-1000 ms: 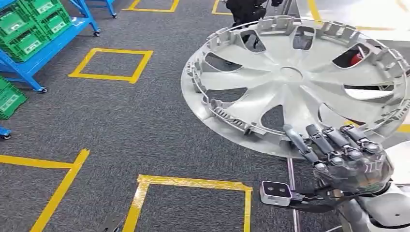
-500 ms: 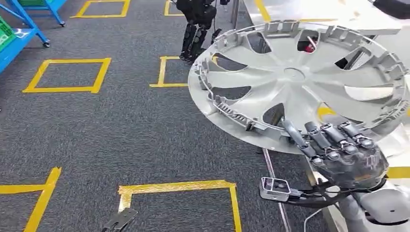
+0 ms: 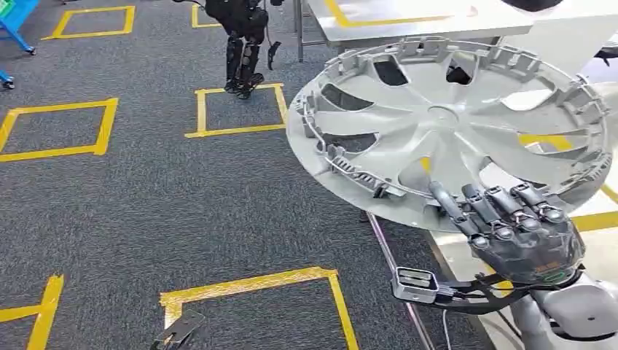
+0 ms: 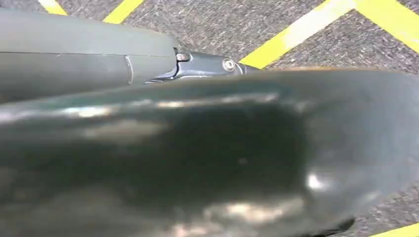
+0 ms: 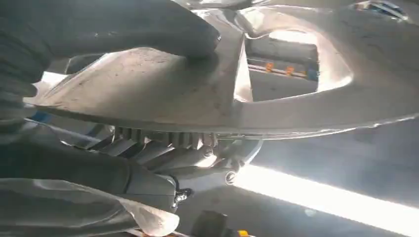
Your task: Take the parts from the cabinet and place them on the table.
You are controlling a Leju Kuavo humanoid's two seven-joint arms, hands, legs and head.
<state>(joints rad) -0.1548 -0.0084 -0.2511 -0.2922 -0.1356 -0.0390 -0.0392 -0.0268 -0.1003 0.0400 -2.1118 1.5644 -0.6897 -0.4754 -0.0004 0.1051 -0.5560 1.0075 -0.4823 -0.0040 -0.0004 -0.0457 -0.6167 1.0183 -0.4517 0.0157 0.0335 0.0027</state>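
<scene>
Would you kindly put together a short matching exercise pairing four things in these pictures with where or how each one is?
Things:
1. hubcap
2. right robot hand
3. table
4. tape squares

Places or states:
A. yellow, stuck on the grey carpet
B. silver, held up above the floor by its near rim
C. grips the near rim of the disc
D. pale top with a yellow line, beyond the disc

Pairs: 1-B, 2-C, 3-D, 4-A
</scene>
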